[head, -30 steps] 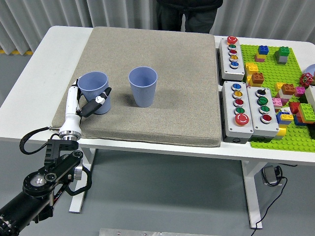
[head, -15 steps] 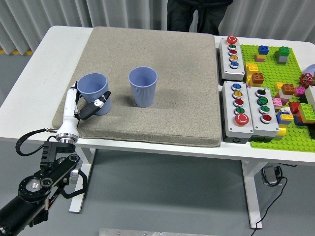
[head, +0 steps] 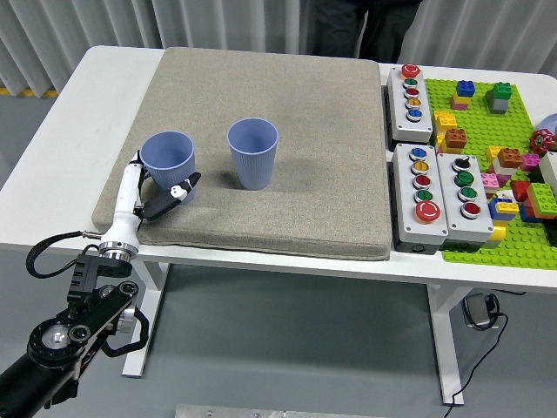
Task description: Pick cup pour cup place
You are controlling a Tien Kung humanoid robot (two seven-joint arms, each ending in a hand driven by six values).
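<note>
Two blue ribbed cups stand upright on the grey mat [head: 287, 131]. The left cup [head: 168, 155] is near the mat's front left corner; the right cup [head: 253, 150] stands a short way to its right. My left hand [head: 160, 197], white with a black thumb, sits low at the left cup's near side. Its fingers are spread on either side of the cup's base and do not grip it. What either cup contains cannot be made out. My right arm is out of view.
Three grey button boxes [head: 418, 187] lie right of the mat. Beyond them is a green baseplate [head: 500, 131] with several toy bricks. A person in dark clothes [head: 365, 22] stands at the far edge, hands unseen. The mat covers most of the white table [head: 52, 157].
My left hand has slid back toward the table's near edge and dropped lower, loosening from the left cup. That cup stays upright in about the same spot. The person shifted right.
</note>
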